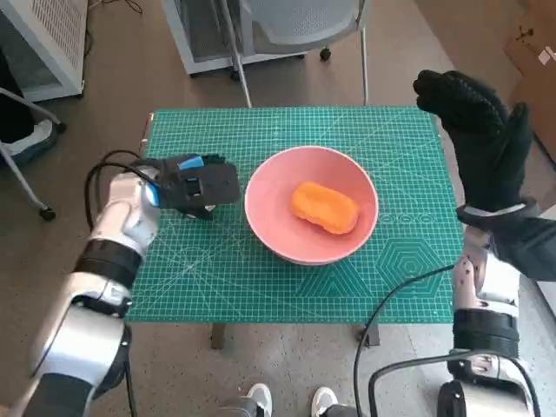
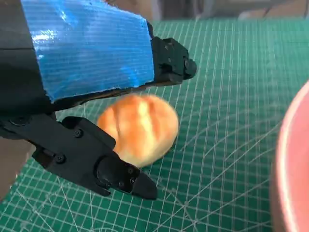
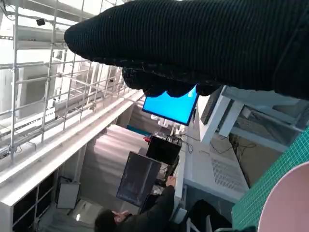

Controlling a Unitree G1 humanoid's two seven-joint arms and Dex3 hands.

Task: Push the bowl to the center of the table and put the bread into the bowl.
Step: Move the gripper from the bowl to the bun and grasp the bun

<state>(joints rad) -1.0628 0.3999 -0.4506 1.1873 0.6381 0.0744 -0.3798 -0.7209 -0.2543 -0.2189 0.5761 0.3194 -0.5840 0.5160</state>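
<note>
The left hand (image 2: 91, 63) fills the left wrist view, its blue-taped back above and its black fingers (image 2: 120, 176) reaching round a bread roll (image 2: 140, 128). The roll is golden with paler streaks across its top, and lies on the green cutting mat (image 2: 231, 96) between the fingers. Whether they press it or only bracket it cannot be told. Just beside, the pink bowl (image 2: 294, 169) shows as a rim.

In the head view the left hand (image 1: 195, 184) hides that roll. The bowl (image 1: 287, 243) sits near the middle of the table (image 1: 217, 278), holding a smooth orange bread (image 1: 325, 207).

The right hand (image 1: 478, 130) is raised over the table's right edge, fingers extended, holding nothing. The right wrist view adds a blue monitor (image 3: 171, 106) and a seated person (image 3: 145, 215).
</note>
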